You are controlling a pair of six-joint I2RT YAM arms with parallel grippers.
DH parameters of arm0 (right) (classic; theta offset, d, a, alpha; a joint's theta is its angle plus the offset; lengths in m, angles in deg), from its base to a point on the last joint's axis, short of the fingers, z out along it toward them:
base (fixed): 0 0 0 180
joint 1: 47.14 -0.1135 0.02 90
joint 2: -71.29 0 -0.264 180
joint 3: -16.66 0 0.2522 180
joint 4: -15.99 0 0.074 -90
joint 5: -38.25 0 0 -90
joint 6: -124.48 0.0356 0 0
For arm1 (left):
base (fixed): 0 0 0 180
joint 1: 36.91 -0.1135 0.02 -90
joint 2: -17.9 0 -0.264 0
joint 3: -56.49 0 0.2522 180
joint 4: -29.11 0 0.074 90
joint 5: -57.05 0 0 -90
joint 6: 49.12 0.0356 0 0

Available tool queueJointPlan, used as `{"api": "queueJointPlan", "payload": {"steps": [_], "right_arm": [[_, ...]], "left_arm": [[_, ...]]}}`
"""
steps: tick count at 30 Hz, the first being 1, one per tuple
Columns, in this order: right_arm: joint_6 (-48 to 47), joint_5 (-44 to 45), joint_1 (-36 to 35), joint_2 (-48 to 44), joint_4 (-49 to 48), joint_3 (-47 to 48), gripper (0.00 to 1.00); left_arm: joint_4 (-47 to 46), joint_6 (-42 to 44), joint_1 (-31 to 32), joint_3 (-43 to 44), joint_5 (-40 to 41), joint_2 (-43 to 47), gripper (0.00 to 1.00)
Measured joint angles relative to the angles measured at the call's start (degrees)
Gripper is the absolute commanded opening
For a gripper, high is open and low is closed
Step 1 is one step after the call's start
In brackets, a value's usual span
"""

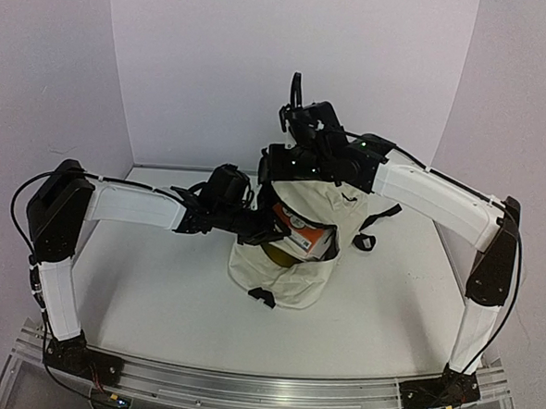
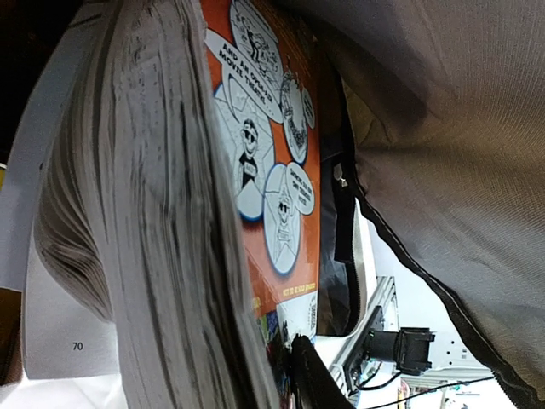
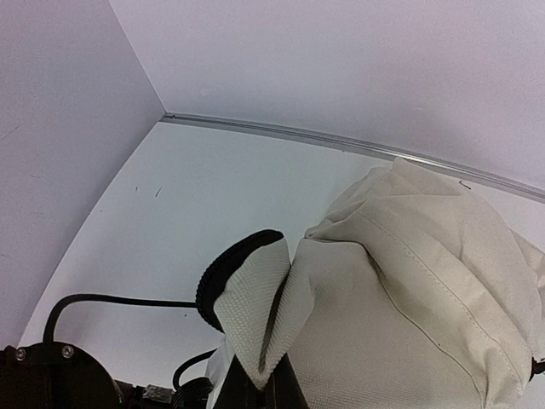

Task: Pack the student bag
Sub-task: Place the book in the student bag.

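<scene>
Top external view shows the bag [image 1: 292,275] sitting mid-table [image 1: 156,290], its mouth opening up and toward the left arm. The right gripper [image 1: 290,161], above the bag's back edge, is clenched on a fold of the bag's cloth and holds it up so the mouth gapes. The left gripper [image 1: 270,225], at the bag's left rim, is grasping a thick book [image 1: 303,236] with an orange cover, which is partly inside the mouth. The main risk, as I judge it, is the book's corner or its fanned pages catching on the zip [image 2: 345,213] just beside the cover, which would crumple pages or drag the soft bag over. If the pinched fold slips from the right gripper, the cloth would sag over the book and close the opening. A weak hold could also let the heavy page block pivot and drop beside the bag. A strap [image 1: 371,231] trails right of the bag and a buckle [image 1: 262,297] lies at its near foot; neither blocks the mouth. Only the cloth close against the cover stands in the way.
</scene>
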Motion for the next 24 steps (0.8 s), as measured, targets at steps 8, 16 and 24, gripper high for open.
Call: {"api": "queueJointPlan", "payload": {"steps": [8,16,24], "right_arm": [[-0.13,-1.01,-0.13,0.28,-1.46,0.00,0.00],[0.00,-3.58,-1.03,5.64,-3.13,4.35,0.00],[-1.01,-3.89,-0.85,8.04,-5.84,8.79,0.82]], "left_arm": [[0.33,1.51,-5.97,-6.58,1.53,5.46,0.25],[-0.57,4.61,-12.66,-10.16,0.74,7.63,0.44],[-1.44,8.02,-12.33,-12.96,-1.42,11.34,0.69]]}}
